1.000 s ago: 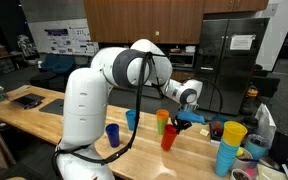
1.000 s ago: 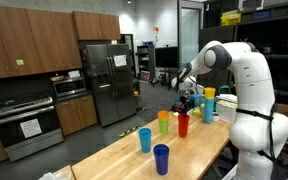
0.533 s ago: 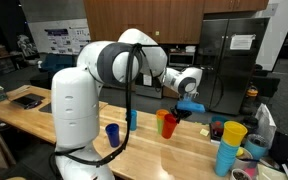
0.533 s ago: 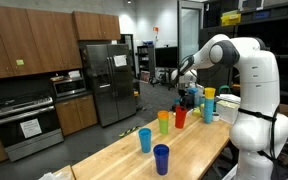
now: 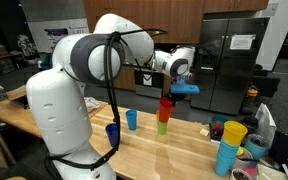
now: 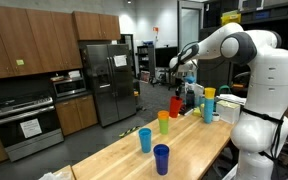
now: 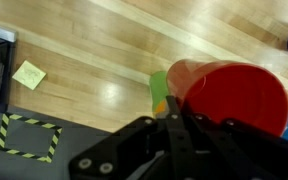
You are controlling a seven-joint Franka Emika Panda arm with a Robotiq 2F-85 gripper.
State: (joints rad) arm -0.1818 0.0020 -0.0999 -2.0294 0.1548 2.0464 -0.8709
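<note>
A: Holding anything at this moment?

B: Pinching the rim of a red cup, with the gripper pressed together on the cup's wall.

A: Resting on something?

B: Not resting. Hanging in the air over the wooden counter, almost straight above a green cup standing about midway along the counter's length. Showing the same from the wrist view: the red cup at the right, and a sliver of the green cup just beside it, lower down on the wood.

A: Differing from a second ago?

B: Yes. Standing on the counter just beside the green cup back then; now riding clear of the wood, above the green cup's rim. Also swinging the arm up and round, and so covering more of that exterior view.

A: Meaning what for the work in hand?

B: Judging by the gap under the cup, being past the lift and into the carry. Gripping without any visible slipping or tilting.

A: Sharing the counter with anything else?

B: Sharing it with a light blue cup and a dark blue cup, standing apart from each other farther along. Also with a yellow cup topping a stack of blue cups near the counter's end. Showing too, in the wrist view, a yellow sticky note and a square of black-and-yellow tape lying flat, well apart from the cups.
</note>
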